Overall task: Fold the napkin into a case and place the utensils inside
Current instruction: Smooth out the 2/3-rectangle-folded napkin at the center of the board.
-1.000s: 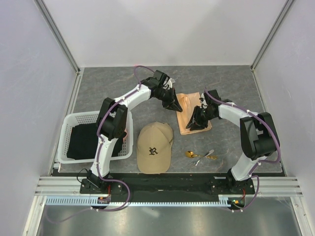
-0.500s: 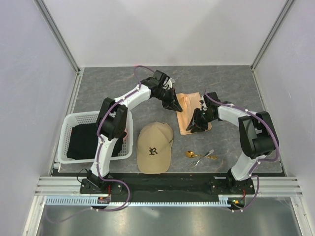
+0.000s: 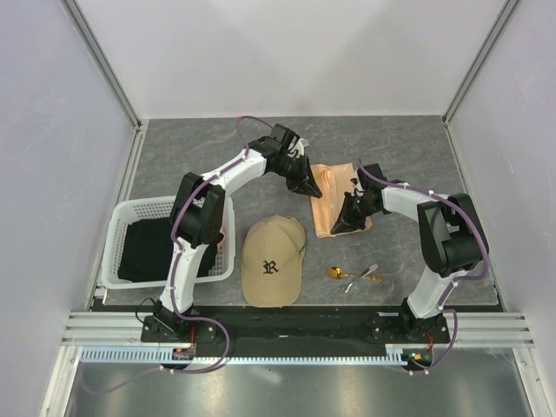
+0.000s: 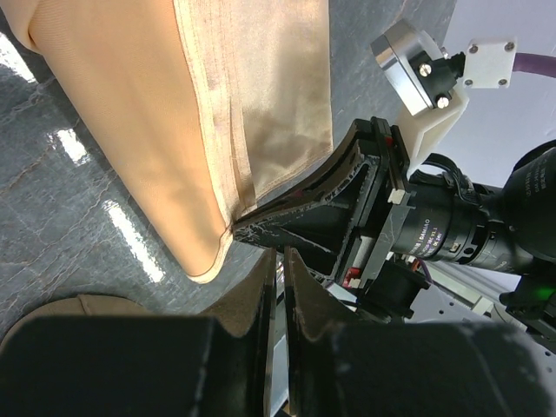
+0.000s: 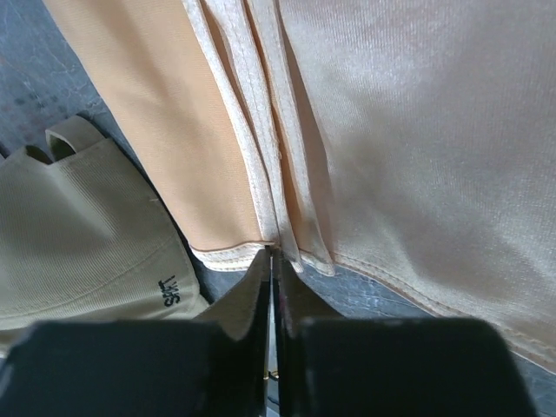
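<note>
The utensils are lying just right of the cap. Beyond the cap I am pinching my right pincer on the folded napkin's near hem. The cloth looks thin, soft and slippery, best taken by its stacked hems. My left pincer, tips together, is hovering farther back.

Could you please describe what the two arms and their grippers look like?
The left arm and right arm have white links between bulky black joint housings, each trailed by a thin purple cable. The left gripper and right gripper are black, with two tapered, wedge-shaped fingers.
</note>
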`<action>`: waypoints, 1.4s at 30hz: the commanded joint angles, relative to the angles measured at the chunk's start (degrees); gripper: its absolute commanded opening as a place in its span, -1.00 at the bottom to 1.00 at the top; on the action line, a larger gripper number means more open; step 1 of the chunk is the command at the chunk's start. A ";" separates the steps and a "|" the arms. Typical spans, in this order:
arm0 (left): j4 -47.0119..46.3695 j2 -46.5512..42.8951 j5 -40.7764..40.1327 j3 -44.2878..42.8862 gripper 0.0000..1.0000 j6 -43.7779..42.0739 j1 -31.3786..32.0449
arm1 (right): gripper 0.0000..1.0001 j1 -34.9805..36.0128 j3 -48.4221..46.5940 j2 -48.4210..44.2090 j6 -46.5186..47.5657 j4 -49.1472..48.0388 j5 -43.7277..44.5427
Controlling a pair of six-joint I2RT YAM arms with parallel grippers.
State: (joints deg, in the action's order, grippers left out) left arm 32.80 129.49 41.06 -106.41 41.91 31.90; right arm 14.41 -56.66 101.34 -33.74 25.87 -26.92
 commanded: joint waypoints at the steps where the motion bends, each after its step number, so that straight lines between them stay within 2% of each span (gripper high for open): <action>1: -1.07 -1.26 1.22 -0.46 -0.74 -1.75 0.09 | -0.94 0.26 -2.74 -1.75 0.68 2.15 0.72; 5: -4.13 3.20 -0.88 -3.62 -0.74 0.53 0.09 | -1.00 -0.09 -4.60 -3.34 2.88 6.21 3.36; 6: -6.49 4.18 -0.98 -5.89 -0.74 1.24 0.00 | -1.00 0.00 -4.51 -3.52 2.97 6.39 3.45; 12: -6.87 12.26 -6.95 -17.50 -0.88 4.14 -1.40 | -1.00 -0.26 -3.37 -4.48 3.76 6.39 4.58; 18: -7.22 13.42 -8.54 -19.18 -0.95 5.11 -3.07 | -1.00 -0.97 -1.70 -5.54 3.42 3.42 0.82; 19: -7.22 13.42 -8.45 -19.19 -0.92 4.94 -3.16 | -0.69 -0.97 -1.09 -5.89 2.46 2.27 -0.58; 20: -7.22 13.59 -8.36 -19.19 -0.92 4.85 -3.16 | -0.54 -0.88 -0.47 -5.72 1.49 0.95 -1.38; 22: -7.31 14.21 -7.93 -19.27 -0.88 5.02 -3.16 | -0.42 -0.79 -0.20 -4.32 0.25 -0.55 -2.17; 42: -11.26 17.29 -6.17 -17.78 -0.92 8.10 -2.02 | -0.28 0.44 -0.73 2.02 -1.33 -3.28 -0.51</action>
State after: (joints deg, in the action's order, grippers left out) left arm 23.79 147.11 33.56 -123.79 48.47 29.41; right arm 14.55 -56.55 101.84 -33.98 24.67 -28.73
